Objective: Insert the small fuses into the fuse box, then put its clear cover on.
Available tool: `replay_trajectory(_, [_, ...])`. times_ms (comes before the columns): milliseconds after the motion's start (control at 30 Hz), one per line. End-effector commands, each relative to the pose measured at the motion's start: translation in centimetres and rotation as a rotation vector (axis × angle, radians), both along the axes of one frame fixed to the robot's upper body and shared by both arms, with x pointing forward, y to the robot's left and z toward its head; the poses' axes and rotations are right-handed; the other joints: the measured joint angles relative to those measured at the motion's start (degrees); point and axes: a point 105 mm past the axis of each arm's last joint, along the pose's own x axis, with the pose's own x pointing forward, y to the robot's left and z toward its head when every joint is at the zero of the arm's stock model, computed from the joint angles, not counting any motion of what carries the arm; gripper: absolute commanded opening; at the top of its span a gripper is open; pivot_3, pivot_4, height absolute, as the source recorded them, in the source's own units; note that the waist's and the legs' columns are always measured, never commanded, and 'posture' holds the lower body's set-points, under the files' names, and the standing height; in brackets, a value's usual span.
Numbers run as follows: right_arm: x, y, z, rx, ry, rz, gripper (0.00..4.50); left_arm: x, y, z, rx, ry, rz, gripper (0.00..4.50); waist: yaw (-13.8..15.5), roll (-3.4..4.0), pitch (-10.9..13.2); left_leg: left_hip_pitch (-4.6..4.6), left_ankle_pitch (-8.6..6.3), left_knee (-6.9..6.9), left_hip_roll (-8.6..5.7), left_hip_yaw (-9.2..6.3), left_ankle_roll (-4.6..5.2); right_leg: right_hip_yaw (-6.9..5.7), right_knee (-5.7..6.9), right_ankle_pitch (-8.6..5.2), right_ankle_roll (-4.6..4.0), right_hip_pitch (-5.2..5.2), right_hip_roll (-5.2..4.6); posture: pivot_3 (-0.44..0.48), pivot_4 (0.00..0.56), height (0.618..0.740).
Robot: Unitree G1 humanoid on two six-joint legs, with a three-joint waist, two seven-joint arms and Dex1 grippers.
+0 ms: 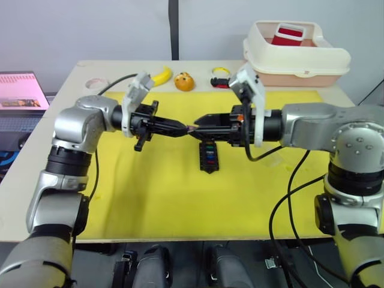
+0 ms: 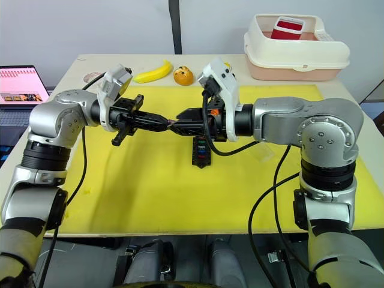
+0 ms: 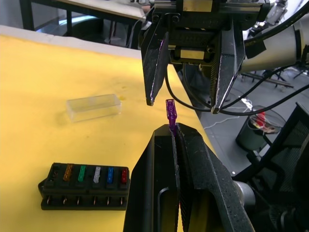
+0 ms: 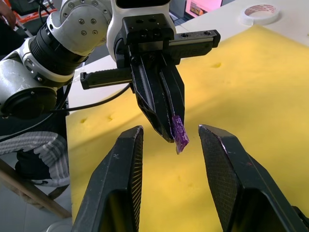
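At frame centre, the left gripper [image 3: 173, 129] pinches a purple fuse [image 3: 170, 112] between the right gripper's [image 3: 182, 102] partly open fingers; misaligned closing could drop it.

Translucent purple plastic fuse [image 3: 171, 112]; matt black fuse box [image 3: 86, 186].

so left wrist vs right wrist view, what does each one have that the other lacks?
Left wrist: the black fuse box with five coloured fuses seated, and the clear cover lying apart from it on the yellow mat.

Right wrist: a roll of tape on the table.

Both: the purple fuse pinched in the left gripper, with the right gripper facing it, jaws open.
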Motion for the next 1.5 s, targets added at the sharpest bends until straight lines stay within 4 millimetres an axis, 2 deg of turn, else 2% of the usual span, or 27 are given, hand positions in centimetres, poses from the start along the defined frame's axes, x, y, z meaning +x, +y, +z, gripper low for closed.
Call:
replay_trajectory(33, [-0.4, 0.3, 0.8, 0.005, -0.032, 0.023, 1.92, -0.5, 0.0, 1.3, -0.027, -0.049, -0.022, 0.0, 0.0, 0.0, 0.0, 0.0, 0.0, 0.0, 0.0, 0.0, 0.0, 0.0, 0.0, 0.0, 0.0, 0.0, 0.0, 0.0, 0.15, 0.739])
replay_trajectory(500, [-0.5, 0.5, 0.7, 0.0, -0.034, 0.035, 1.92, -0.6, 0.0, 1.2, -0.027, -0.049, -0.021, 0.0, 0.0, 0.0, 0.0, 0.0, 0.0, 0.0, 0.0, 0.0, 0.0, 0.0, 0.0, 0.0, 0.0, 0.0, 0.0, 0.0, 0.15, 0.739])
replay_trajectory(600, [-0.5, 0.5, 0.8, 0.001, -0.035, 0.036, 1.12, -0.7, 0.0, 1.1, -0.023, -0.053, -0.021, 0.0, 0.0, 0.0, 0.0, 0.0, 0.0, 0.0, 0.0, 0.0, 0.0, 0.0, 0.0, 0.0, 0.0, 0.0, 0.0, 0.0, 0.15, 0.739])
replay_trajectory(667, [-0.5, 0.5, 0.8, 0.001, -0.035, 0.037, 0.23, -0.7, 0.0, 1.0, -0.02, -0.054, -0.022, 0.0, 0.0, 0.0, 0.0, 0.0, 0.0, 0.0, 0.0, 0.0, 0.0, 0.0, 0.0, 0.0, 0.0, 0.0, 0.0, 0.0, 0.15, 0.739])
replay_trajectory(700, [-0.5, 0.5, 0.8, 0.002, -0.036, 0.037, 0.04, -0.7, 0.0, 1.0, -0.018, -0.055, -0.022, 0.0, 0.0, 0.0, 0.0, 0.0, 0.0, -0.02, 0.0, 0.0, 0.0, 0.0, -0.01, 0.0, 0.0, -0.01, 0.0, 0.0, 0.15, 0.739])
replay_trajectory(1033, [-0.6, 0.6, 0.9, -0.004, -0.04, 0.046, 0.04, -0.3, 0.0, 0.8, 0.011, -0.057, 0.007, 0.0, 0.0, 0.0, 0.0, 0.0, 0.0, -0.02, 0.0, 0.01, 0.0, 0.0, -0.01, 0.0, 0.0, -0.01, 0.0, 0.0, 0.15, 0.739])
replay_trajectory(1167, [0.0, 0.0, 0.6, -0.053, -0.101, 0.023, 0.0, 0.1, 0.1, 0.0, 0.069, -0.073, 0.027, 1.23, 0.0, 0.0, 0.0, 0.0, 0.0, -0.03, 0.0, 0.01, 0.0, 0.0, -0.01, 0.0, 0.0, -0.01, 0.0, 0.0, 0.15, 0.739])
replay_trajectory(1267, [1.0, -0.9, 0.0, -0.114, -0.206, 0.021, 0.0, 1.3, 0.1, -1.6, 0.142, -0.14, 0.072, 2.74, 0.1, 0.0, 0.0, -0.02, 0.0, -0.03, -0.02, 0.01, 0.0, 0.0, -0.05, -0.01, -0.01, -0.01, -0.01, 0.0, 0.15, 0.739])
replay_trajectory(1367, [3.2, -2.3, -0.7, -0.13, -0.305, 0.038, 0.0, 2.9, 0.2, -4.1, 0.214, -0.169, 0.123, 4.31, 0.0, 0.0, 0.0, 0.02, -0.01, -0.02, -0.03, 0.03, 0.02, 0.0, -0.11, -0.01, -0.01, 0.04, 0.0, 0.0, 0.15, 0.739])
replay_trajectory(1500, [5.5, -3.4, -2.7, -0.183, -0.347, 0.112, 0.0, 4.6, -0.5, -7.0, 0.288, -0.21, 0.165, 4.42, 0.1, 0.0, 0.0, -0.03, -0.01, -0.01, -0.03, 0.06, 0.02, 0.01, -0.11, 0.0, 0.0, -0.02, 0.02, 0.0, 0.15, 0.739])
